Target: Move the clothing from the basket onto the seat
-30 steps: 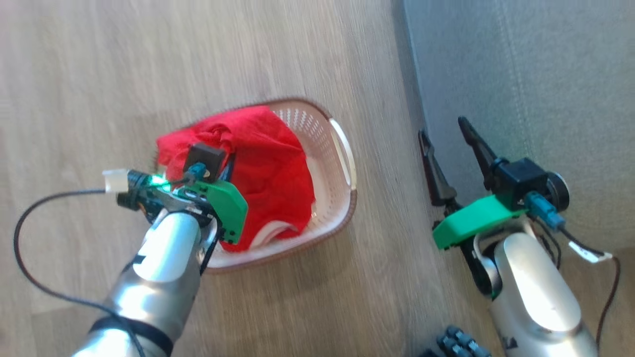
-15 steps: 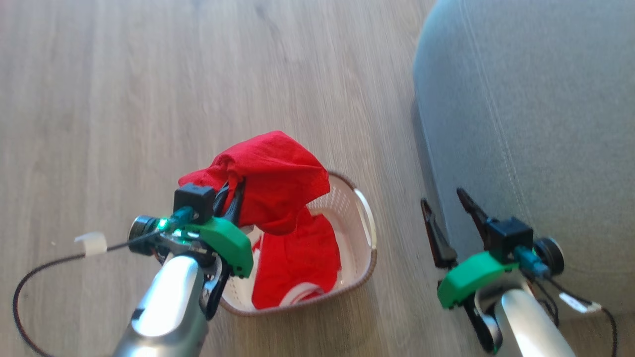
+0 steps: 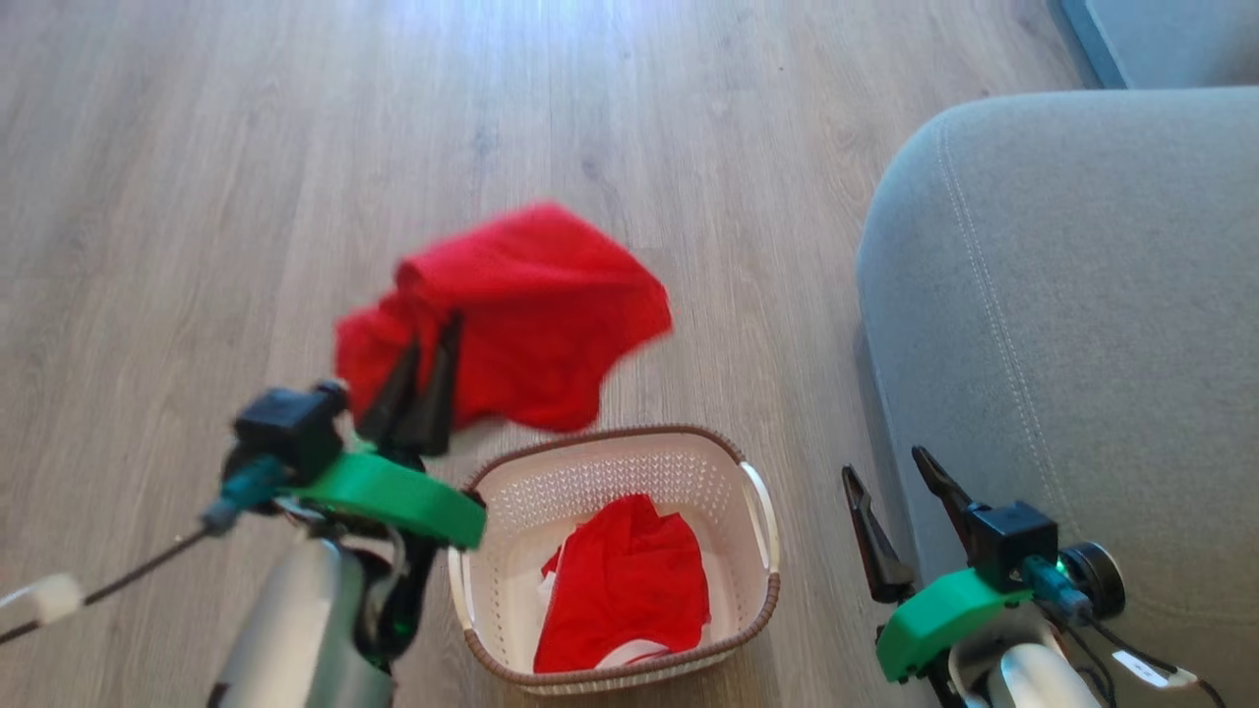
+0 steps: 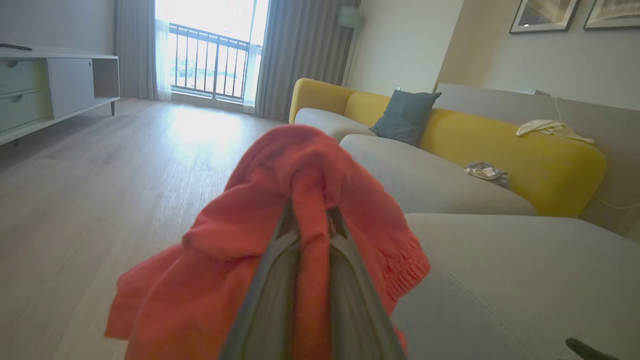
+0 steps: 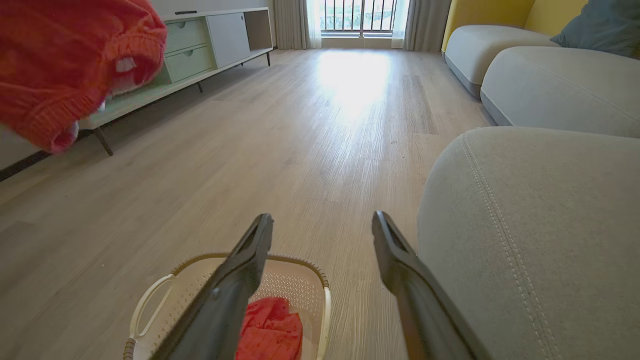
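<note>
The wood-plank floor (image 3: 246, 197) takes up the largest area, with open room to the left of the basket and beyond it. The grey seat (image 3: 1102, 295) occupies the right side of the head view. Its rounded corner and pale stitched seam face the basket, and a strip of open floor runs between its front edge and the basket's right handle. The basket (image 3: 590, 482) stands upright on the floor at the bottom centre of the head view, between the two arms, with its brown braided rim uppermost. The lifted garment (image 3: 531, 305), bright red, hangs in the air above the floor. In the head view its lower edge sits just past the basket's far rim without touching it, and in the right wrist view it appears high at the upper left, well above the floor. The second garment (image 3: 629, 580) lies crumpled on the basket bottom toward the near wall, with white trim showing at its near edge. The left hand (image 3: 433, 332) is clenched on a fold of the lifted garment; in the left wrist view the fabric is pinched between both fingers and drapes to either side. The right hand (image 3: 883, 464) is released, fingers spread wide and grasping nothing. It is positioned over the floor strip, between the basket's right handle and the seat's front edge.
</note>
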